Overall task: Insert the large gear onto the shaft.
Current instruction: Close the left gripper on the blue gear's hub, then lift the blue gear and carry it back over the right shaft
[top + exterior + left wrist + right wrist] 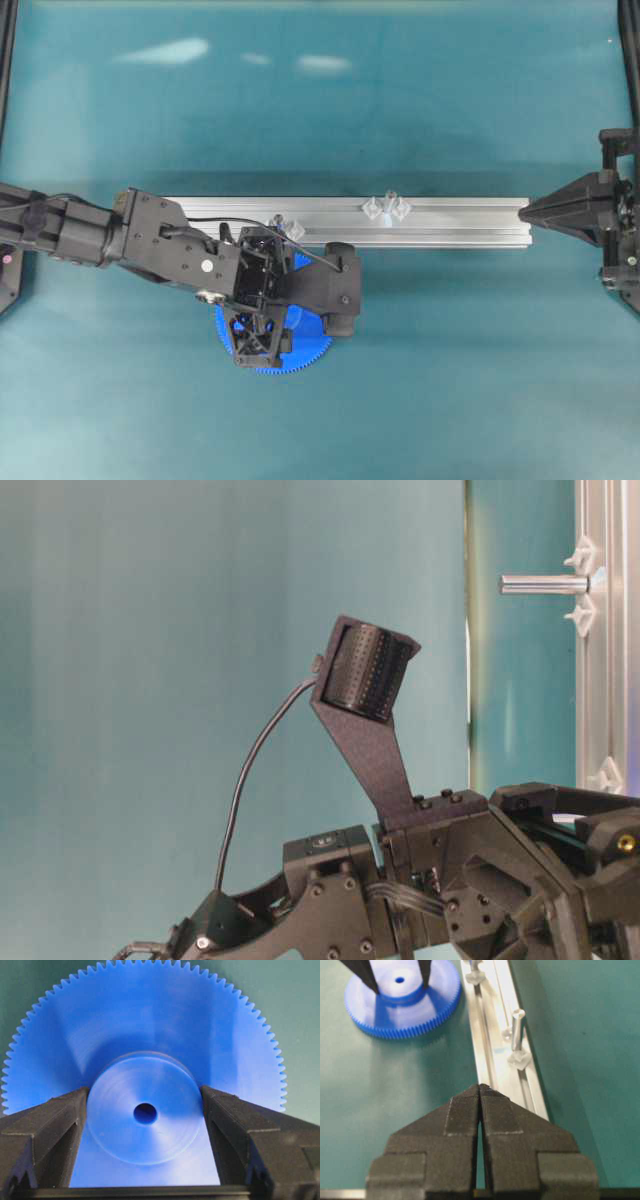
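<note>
A: From overhead, how much of the gear (300,352) shows?
B: Little; the left arm hides most of it. It lies flat on the desk (480,380), the left claw (145,1110) clamped on its hub.
A: Right claw (480,1087)?
B: Pinched together, empty, at the rail's (450,222) end.
A: The shaft (517,1027)?
B: Upright on the rail, between clear mounts. No writing is readable.

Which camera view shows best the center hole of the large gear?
The left wrist view: the large gear fills it, with the hole clear in the hub between the left gripper fingers. The right wrist view shows the hole small and far away. In the overhead view the arm covers the hub. The table-level view shows no gear.
</note>
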